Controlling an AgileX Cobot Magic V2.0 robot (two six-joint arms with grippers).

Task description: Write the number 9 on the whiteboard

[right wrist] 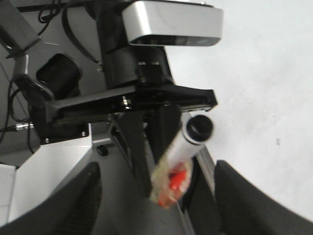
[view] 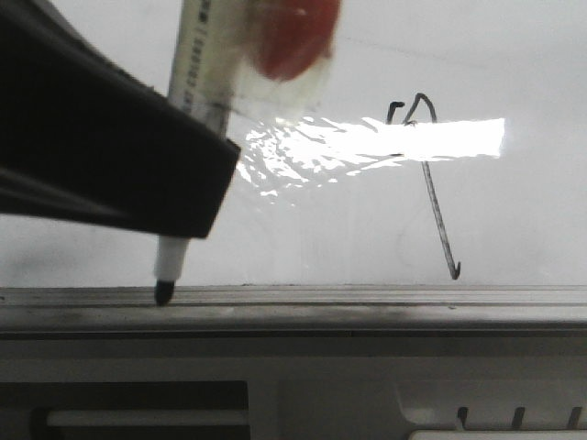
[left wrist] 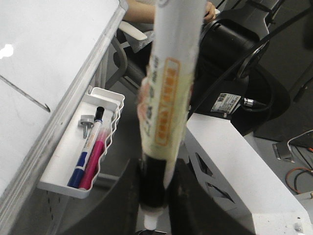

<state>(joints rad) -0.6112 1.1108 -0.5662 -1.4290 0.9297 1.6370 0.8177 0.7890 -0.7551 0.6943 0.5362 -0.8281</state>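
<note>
The black left end effector (right wrist: pixel 164 132) grips a white cylindrical marker (right wrist: pixel 183 147), yellowish tape wrapped round it, beside the glossy white whiteboard (right wrist: pixel 264 98).

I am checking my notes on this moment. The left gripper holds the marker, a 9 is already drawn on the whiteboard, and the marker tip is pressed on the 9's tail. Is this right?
Not quite. The front view shows the marker tip down at the grey ledge, well left of the number 9, not on its tail. The rest holds: the left gripper grips the marker, and the 9 is on the whiteboard.
</note>
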